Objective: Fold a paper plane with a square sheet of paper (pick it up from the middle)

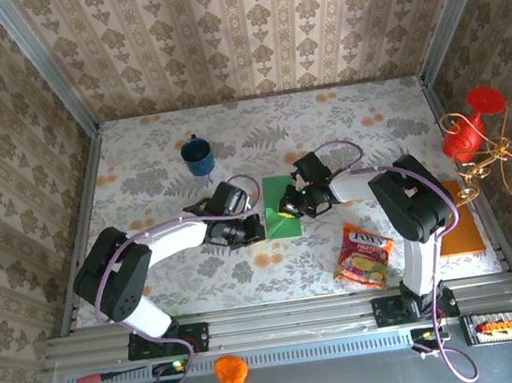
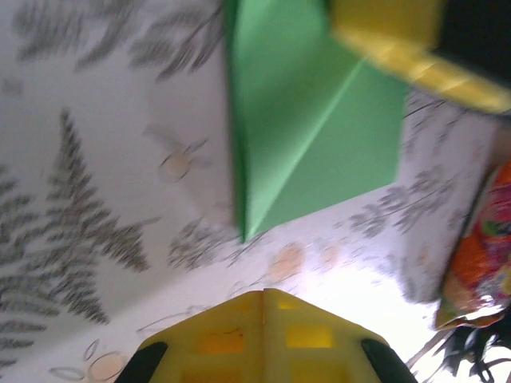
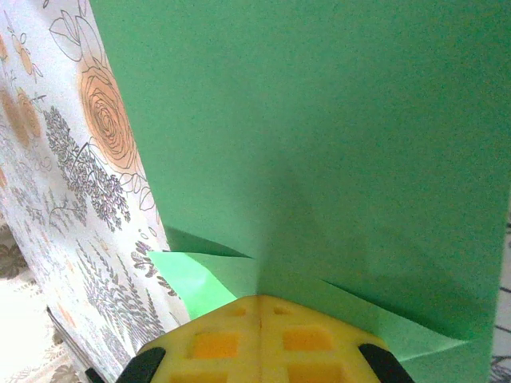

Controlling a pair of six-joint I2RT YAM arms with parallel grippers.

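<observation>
Your right gripper (image 3: 259,302) has its yellow fingers shut tight together, tips down on the green sheet (image 1: 276,193) where folded flaps meet. The wrist view does not show whether any paper is nipped between them or only pressed beneath them. Your left gripper (image 2: 263,299) is likewise fully closed and holds nothing. It is poised over the bare table (image 1: 141,178), just short of the sheet's pointed end that faces it. The sheet lies mid-table between the two grippers, still a broad piece with a diagonal crease running to that point, so the plane looks only partly formed.

Watch for these:
- **Right tips sliding:** if they slide while bearing down, the thin paper will probably drag with them and skew the creases.
- **Right tips lifting:** the flaps may spring up, since nothing else pins them.
- **Left fingers pushing in low:** they could catch the loose edge and buckle it instead of sharpening the fold.
- **Right arm swinging wide:** the snack packet (image 1: 363,255) lies near the right arm, and a wide swing could knock it.

As for containers, the blue mug (image 1: 198,156) stands upright well apart from the sheet, beyond the left gripper, and its inside is too dark to say what it holds. The snack packet looks sealed, its contents hidden.
</observation>
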